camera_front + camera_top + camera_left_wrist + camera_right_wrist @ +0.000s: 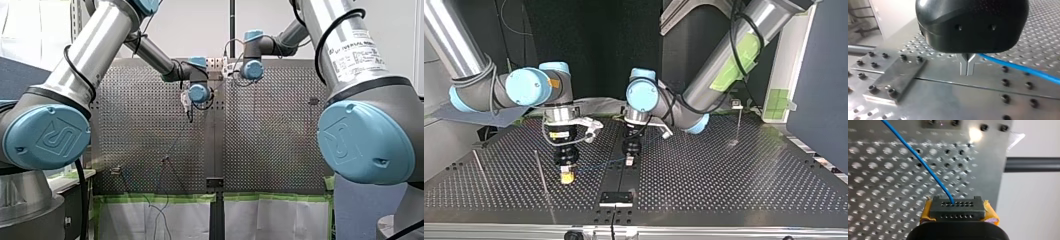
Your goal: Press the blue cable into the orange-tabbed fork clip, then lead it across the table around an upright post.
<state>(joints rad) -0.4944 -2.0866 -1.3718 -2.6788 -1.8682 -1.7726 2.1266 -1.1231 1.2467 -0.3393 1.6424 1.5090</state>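
The thin blue cable [599, 165] runs low over the perforated table [724, 175] between my two grippers. My left gripper [629, 160], black with metal fingers [967, 66], stands at the table's centre seam. Its fingers are shut, and the blue cable [1018, 68] leaves them sideways. My right gripper [566, 177], with yellow pads [990, 213], is shut on the cable [923, 162], which enters between the pads [951, 201]. I cannot make out an orange-tabbed clip. A small clip on a thin stem [737, 105] stands at the top view's right.
Two thin upright rods [541, 172] [479, 167] stand at the top view's left, one close beside my right gripper. A black bolted plate [616, 198] sits on the centre seam near the table's edge, ahead of my left gripper [895, 82]. Dark wires [160, 210] hang below the table.
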